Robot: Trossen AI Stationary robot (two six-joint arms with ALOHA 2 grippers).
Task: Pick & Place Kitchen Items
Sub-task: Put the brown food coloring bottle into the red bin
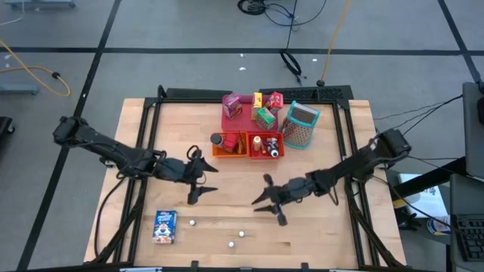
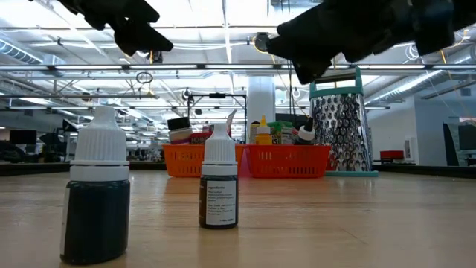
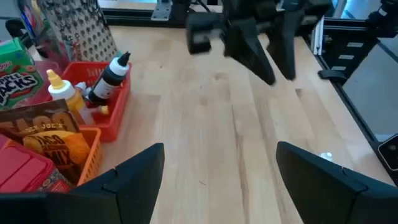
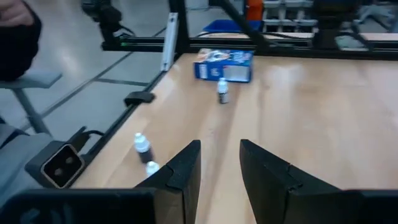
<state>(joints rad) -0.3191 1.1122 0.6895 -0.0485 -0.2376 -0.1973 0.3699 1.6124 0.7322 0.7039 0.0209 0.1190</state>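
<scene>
Wooden counter (image 1: pixel 333 242) carries tiny white-capped bottles (image 1: pixel 241 233) at six o'clock; the right claw (image 1: pixel 266 202), half-parted and empty, and wide-open left claw (image 1: pixel 198 183) could topple them by descending crooked.

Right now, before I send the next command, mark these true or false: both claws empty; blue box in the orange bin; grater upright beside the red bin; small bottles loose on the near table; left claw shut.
1. Both claws are empty. True: left claw and right claw hold nothing.
2. The blue box sits in the orange bin. False: it lies on the table.
3. The grater stands beside the red bin. True.
4. Small bottles stand loose on the table. True.
5. The left claw is shut. False: it is open.
</scene>
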